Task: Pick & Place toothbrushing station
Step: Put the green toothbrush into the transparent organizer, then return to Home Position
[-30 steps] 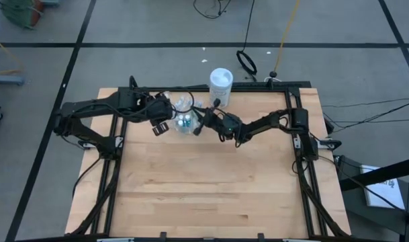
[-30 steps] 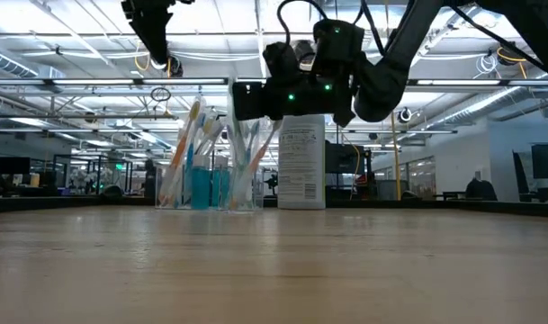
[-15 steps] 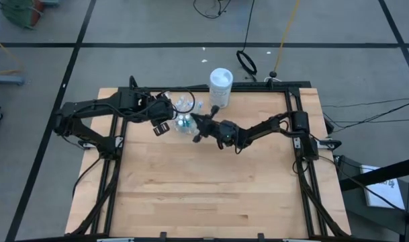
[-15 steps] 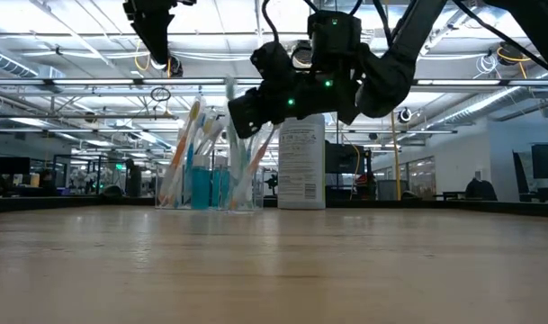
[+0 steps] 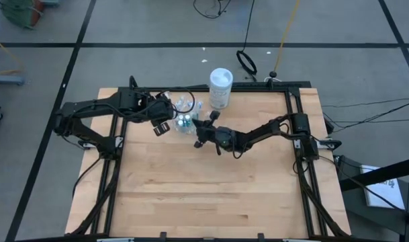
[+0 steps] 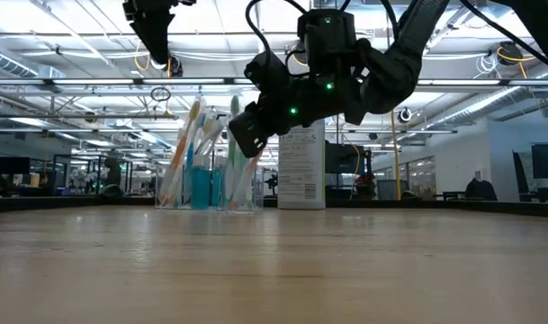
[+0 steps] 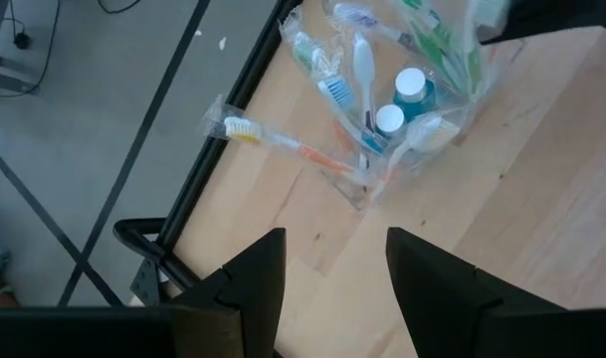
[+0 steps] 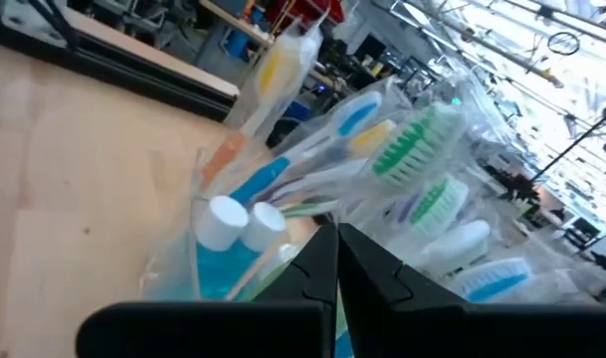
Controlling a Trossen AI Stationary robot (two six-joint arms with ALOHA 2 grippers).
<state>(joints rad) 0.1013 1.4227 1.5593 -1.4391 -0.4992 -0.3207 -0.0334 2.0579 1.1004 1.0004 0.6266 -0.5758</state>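
Dark jointed arms, black cables

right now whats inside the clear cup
Wrapped toothbrushes stand bristles-up in the clear cup, fanning outward, with white-capped bottles of blue liquid among them. The right claw, shut, is beside the cup. The cup's bottom is hidden under the bundle.

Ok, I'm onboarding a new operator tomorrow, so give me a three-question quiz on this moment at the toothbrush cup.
1. True or false: the left gripper is open.
2. Which stands farther back on the table: (a) the small clear plastic cup of toothbrushes, (b) the tall white cylindrical container?
3. Fill in: the right gripper is ___, beside the cup.

Key: 1 true; 2 b; 3 shut.
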